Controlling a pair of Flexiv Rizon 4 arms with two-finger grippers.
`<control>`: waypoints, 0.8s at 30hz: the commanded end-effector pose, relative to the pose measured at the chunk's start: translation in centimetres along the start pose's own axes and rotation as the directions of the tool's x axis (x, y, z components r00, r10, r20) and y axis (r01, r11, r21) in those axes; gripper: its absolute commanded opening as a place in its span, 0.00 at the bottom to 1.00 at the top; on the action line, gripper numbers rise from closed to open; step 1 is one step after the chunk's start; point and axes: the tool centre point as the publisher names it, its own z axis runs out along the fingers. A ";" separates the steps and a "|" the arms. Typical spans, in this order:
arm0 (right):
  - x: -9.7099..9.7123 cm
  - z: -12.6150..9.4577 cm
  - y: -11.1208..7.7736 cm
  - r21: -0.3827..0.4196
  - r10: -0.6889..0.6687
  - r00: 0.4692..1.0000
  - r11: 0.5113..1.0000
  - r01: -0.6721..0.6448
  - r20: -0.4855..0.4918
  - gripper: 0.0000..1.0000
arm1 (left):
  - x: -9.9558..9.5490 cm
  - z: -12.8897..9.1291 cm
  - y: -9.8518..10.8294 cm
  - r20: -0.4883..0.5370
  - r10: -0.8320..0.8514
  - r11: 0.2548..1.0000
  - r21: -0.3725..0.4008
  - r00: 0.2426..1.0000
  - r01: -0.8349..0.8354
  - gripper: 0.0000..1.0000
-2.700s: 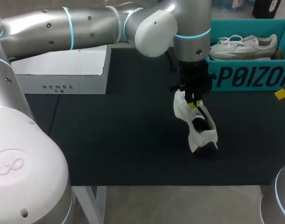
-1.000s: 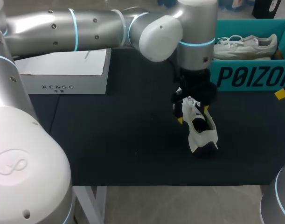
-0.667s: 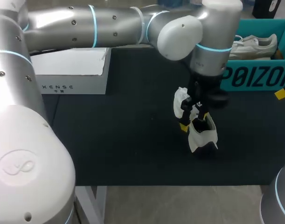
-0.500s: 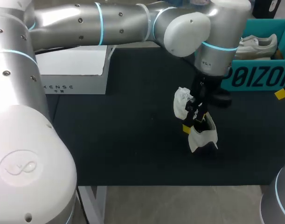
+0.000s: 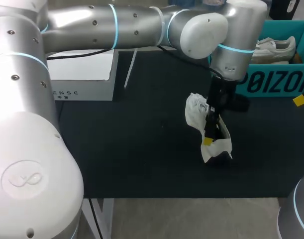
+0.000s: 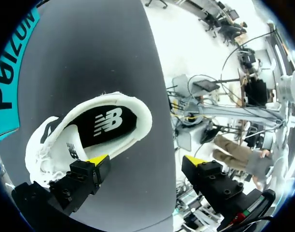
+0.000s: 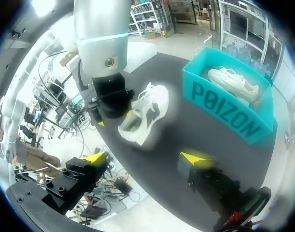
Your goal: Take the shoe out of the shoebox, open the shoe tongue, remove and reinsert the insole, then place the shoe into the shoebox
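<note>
**Shoe** (image 5: 215,146): white upper; black insole (image 6: 129,124) bearing a white logo (image 6: 108,122).
**Shoebox** (image 5: 263,29): teal, with dark navy lettering (image 5: 278,79) on its front wall.
**Second shoe** (image 5: 268,49): off-white with white laces.
**Table** (image 5: 137,149): plain matt black.
**Box** (image 5: 82,69) at the table's far left corner: white, with small grey print on its side.
**Left arm** (image 5: 82,22): silver-grey with glowing cyan rings.
**Left gripper** (image 6: 147,162) and **right gripper** (image 7: 145,157): black fingers with yellow tips.

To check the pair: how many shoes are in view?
2. One shoe lies on the table under the left gripper; the other shoe is inside the teal shoebox. None seems hidden.
</note>
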 end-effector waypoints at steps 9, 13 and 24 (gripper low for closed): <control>-0.1 0.0 0.1 0.004 0.001 1.000 1.000 -0.001 0.000 1.00 | 0.6 -0.3 -1.4 0.056 -0.096 0.995 -0.017 0.994 0.097 1.00; -0.1 0.0 0.1 0.004 0.001 1.000 1.000 -0.001 0.000 1.00 | 1.1 0.0 -2.3 0.133 -0.140 0.989 -0.020 0.981 0.143 1.00; -0.1 0.0 0.1 0.004 0.001 1.000 1.000 -0.001 0.000 1.00 | 1.5 1.5 -2.8 0.212 -0.147 0.989 0.043 0.966 0.141 1.00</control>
